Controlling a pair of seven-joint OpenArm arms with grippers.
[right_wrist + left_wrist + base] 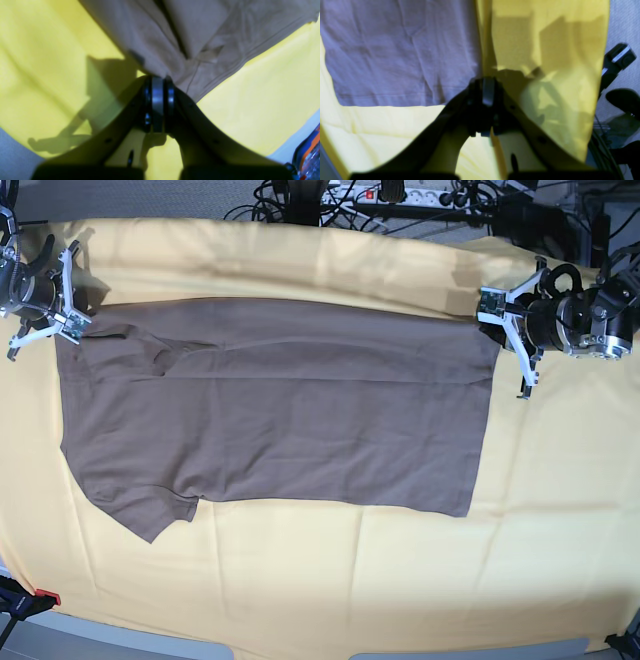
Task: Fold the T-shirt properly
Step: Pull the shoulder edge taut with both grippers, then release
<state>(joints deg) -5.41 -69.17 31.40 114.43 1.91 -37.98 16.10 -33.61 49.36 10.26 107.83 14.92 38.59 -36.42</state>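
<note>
The T-shirt (pixel 280 410) lies spread flat on the yellow cloth (pixel 330 580) that covers the table, folded lengthwise, with its long folded edge toward the far side and one sleeve (pixel 140 515) sticking out at the near corner on the base view's left. The hem runs down the base view's right side. The left fingers (pixel 497 323) are closed tight on the shirt's far hem corner; in the left wrist view they (pixel 488 82) meet right at the corner where hem and side edge join, with yellow cloth beside it. The right fingers (pixel 70 328) are closed on the far shoulder corner; the right wrist view shows them (pixel 158 83) pinching bunched, creased fabric there. Cables (pixel 400 198) lie beyond the cloth's far edge.
</note>
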